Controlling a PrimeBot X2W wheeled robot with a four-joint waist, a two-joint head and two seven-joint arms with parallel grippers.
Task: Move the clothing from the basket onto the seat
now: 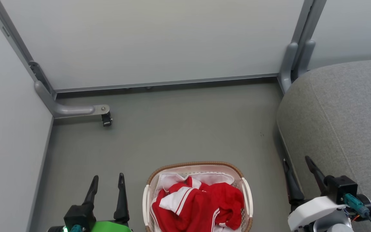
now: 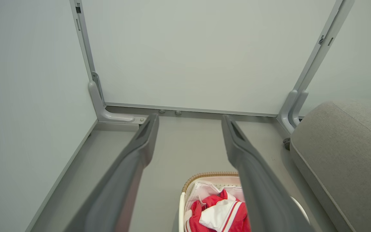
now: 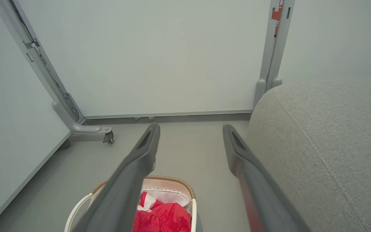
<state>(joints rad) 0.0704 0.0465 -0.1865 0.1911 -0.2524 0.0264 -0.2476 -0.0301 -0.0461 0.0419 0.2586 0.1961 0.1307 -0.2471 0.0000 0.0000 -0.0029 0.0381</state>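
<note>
Red clothing [image 1: 201, 206] with white stripes lies bunched in the cream basket [image 1: 201, 165], which stands on the floor at the bottom middle of the head view. The clothing [image 2: 217, 212] and basket [image 2: 204, 175] also show low in the left wrist view, and the clothing [image 3: 163, 219] in the basket [image 3: 172, 178] in the right wrist view. The grey seat [image 1: 343, 119] rises on the right. My left gripper [image 1: 107, 180] hangs open to the left of the basket, holding nothing. My right gripper [image 1: 296, 162] hangs open between the basket and the seat's edge, holding nothing.
Pale partition panels [image 1: 159, 42] wall in the grey floor [image 1: 179, 129] at the back and left. A grey panel foot with a castor [image 1: 106, 119] juts out at the back left. Another panel post [image 1: 296, 54] stands by the seat's far corner.
</note>
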